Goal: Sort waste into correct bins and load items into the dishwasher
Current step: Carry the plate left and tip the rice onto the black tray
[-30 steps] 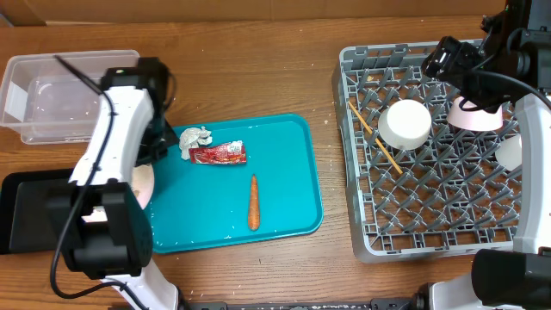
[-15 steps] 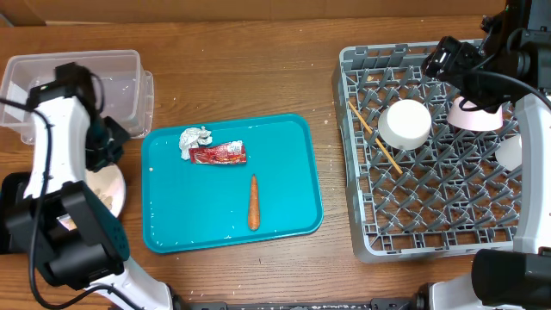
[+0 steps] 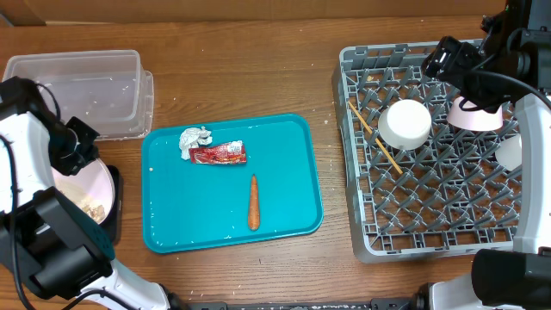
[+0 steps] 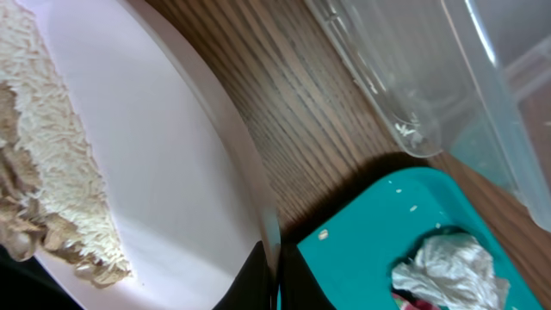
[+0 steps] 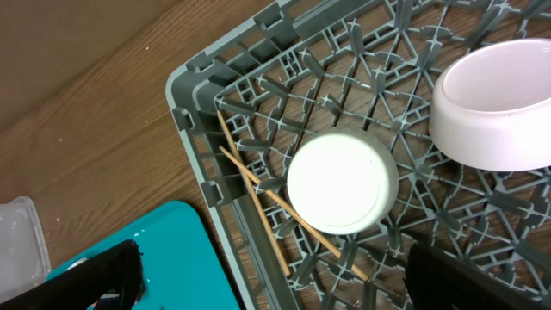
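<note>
My left gripper [image 3: 76,145] is shut on the rim of the pale pink-white plate [image 3: 82,188], which is tilted over the black tray [image 3: 114,196]. Rice and food scraps [image 4: 43,172] cling to the plate [image 4: 172,155], and the fingers [image 4: 258,280] pinch its edge. The clear tub [image 3: 82,82] sits just behind. The foil ball [image 3: 196,138], red wrapper [image 3: 218,154] and carrot [image 3: 254,202] lie on the teal tray [image 3: 284,172]. The grey dish rack [image 3: 430,198] holds a white bowl [image 3: 405,125], pink bowl [image 3: 473,116], white cup [image 3: 510,153] and chopsticks [image 3: 374,138]. My right gripper [image 3: 443,56] hangs open above the rack.
In the right wrist view the white bowl [image 5: 340,181] lies upside down beside the chopsticks [image 5: 258,194], with the pink bowl [image 5: 499,103] beside it. Bare wooden table [image 3: 331,95] separates the teal tray from the rack. The foil ball [image 4: 448,267] shows in the left wrist view.
My left arm has swung left with the plate, from the teal tray's left edge to above the black tray. The right arm has stayed still.
</note>
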Controlling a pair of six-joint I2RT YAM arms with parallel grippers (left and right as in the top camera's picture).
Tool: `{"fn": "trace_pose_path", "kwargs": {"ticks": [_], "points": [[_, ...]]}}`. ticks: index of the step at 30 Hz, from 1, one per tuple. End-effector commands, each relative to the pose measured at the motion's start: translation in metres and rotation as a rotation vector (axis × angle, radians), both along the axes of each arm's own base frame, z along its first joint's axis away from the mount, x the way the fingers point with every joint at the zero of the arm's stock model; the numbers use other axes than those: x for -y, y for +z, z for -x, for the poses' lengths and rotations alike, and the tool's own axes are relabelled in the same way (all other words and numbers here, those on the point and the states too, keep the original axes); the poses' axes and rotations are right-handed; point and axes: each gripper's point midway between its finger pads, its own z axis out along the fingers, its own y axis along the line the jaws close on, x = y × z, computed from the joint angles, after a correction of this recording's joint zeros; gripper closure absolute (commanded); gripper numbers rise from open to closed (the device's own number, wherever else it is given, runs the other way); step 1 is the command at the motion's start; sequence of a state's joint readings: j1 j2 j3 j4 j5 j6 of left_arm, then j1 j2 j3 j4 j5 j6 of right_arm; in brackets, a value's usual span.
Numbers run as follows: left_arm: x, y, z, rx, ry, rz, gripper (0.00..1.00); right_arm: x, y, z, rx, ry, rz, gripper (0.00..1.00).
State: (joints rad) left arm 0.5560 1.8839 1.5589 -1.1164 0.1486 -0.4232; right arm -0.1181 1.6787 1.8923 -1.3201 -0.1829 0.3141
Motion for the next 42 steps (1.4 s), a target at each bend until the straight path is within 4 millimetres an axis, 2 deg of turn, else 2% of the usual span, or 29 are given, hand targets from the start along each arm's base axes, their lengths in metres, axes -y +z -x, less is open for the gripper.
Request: {"fn": "trace_pose_path", "kwargs": {"ticks": [1,9,14,20,27,35,42], "points": [[0.005,0.012,-0.013,0.115,-0.021,0.118,0.96,0.001,0.013,-0.002,0.039,-0.004,0.007,0.00],[-0.012,0.026,-0.003,0.246,0.061,0.278,0.96,0.001,0.013,-0.002,0.040,-0.004,0.007,0.00],[-0.026,0.031,0.007,0.280,0.113,0.315,0.96,0.001,0.013,-0.002,0.040,-0.004,0.007,0.00],[-0.030,0.045,0.006,0.379,0.117,0.389,0.96,0.001,0.013,-0.002,0.040,-0.004,0.007,0.00],[-0.034,0.054,0.009,0.385,0.134,0.397,0.96,0.001,0.013,-0.002,0.040,-0.004,0.007,0.00],[-0.048,0.082,0.012,0.438,0.161,0.394,0.96,0.001,0.013,-0.002,0.040,-0.004,0.007,0.00],[-0.053,0.085,0.024,0.445,0.203,0.430,0.96,0.001,0.013,-0.002,0.040,-0.004,0.007,0.00]]}}
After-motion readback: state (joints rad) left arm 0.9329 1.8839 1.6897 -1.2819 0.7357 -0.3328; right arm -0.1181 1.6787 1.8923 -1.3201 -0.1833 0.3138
